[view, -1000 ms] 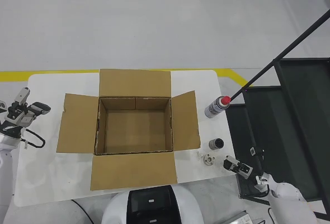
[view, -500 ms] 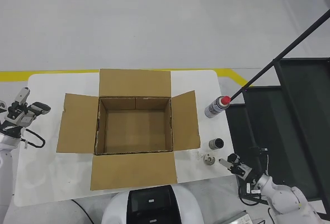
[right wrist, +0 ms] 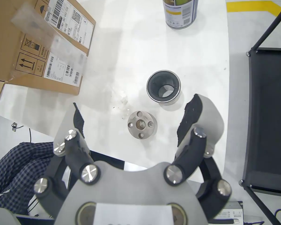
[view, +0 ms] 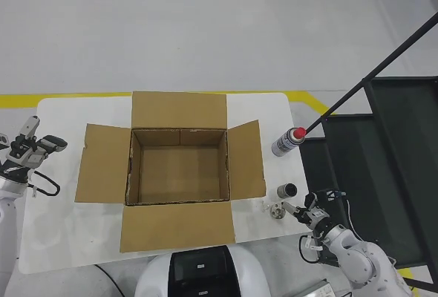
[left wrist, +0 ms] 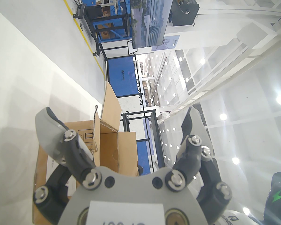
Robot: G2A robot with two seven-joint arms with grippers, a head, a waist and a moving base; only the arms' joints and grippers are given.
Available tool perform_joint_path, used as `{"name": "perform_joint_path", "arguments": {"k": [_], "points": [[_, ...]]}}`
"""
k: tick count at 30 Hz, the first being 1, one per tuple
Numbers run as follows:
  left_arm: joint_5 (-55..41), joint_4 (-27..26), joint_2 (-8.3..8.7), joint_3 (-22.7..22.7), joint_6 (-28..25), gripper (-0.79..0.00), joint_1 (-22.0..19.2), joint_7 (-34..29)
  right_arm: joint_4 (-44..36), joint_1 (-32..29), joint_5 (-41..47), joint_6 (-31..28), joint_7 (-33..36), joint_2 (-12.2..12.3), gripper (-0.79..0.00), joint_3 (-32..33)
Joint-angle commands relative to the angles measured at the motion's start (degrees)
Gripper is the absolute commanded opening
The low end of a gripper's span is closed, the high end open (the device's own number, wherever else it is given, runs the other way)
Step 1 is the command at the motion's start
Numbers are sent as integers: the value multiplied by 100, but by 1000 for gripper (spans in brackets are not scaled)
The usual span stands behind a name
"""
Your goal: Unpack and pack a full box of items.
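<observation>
Open cardboard box (view: 179, 111) mid-bench (view: 63, 223), spray can (view: 286, 141), black sleeve (view: 286, 191), metal flange (view: 277, 211) to its right, right tool (view: 306, 214) jaws apart near flange, left tool (view: 33, 145) jaws apart at bench's left edge.

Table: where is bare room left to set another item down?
Bare: the table strip beside the left flap of the box, its near-left corner, and the box floor. Crowded: the strip right of the box, where can, sleeve and flange sit, the open right tool by the flange.
</observation>
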Motion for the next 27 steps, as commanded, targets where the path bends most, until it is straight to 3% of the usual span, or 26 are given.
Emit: {"name": "perform_joint_path", "arguments": {"k": [1, 8, 12, 18, 27], "points": [[0, 0, 0, 0, 0, 0, 0, 0, 0, 0, -2, 1, -1, 0, 0, 0], [0, 0, 0, 0, 0, 0, 0, 0, 1, 40, -63, 49, 57, 1, 0, -32], [0, 0, 0, 0, 0, 0, 0, 0, -180, 27, -1011, 566, 128, -1, 0, -232], [0, 0, 0, 0, 0, 0, 0, 0, -133, -13, -1492, 929, 280, -22, 0, -529], [0, 0, 0, 0, 0, 0, 0, 0, 274, 488, -2028, 1322, 566, -60, 0, -1021]]}}
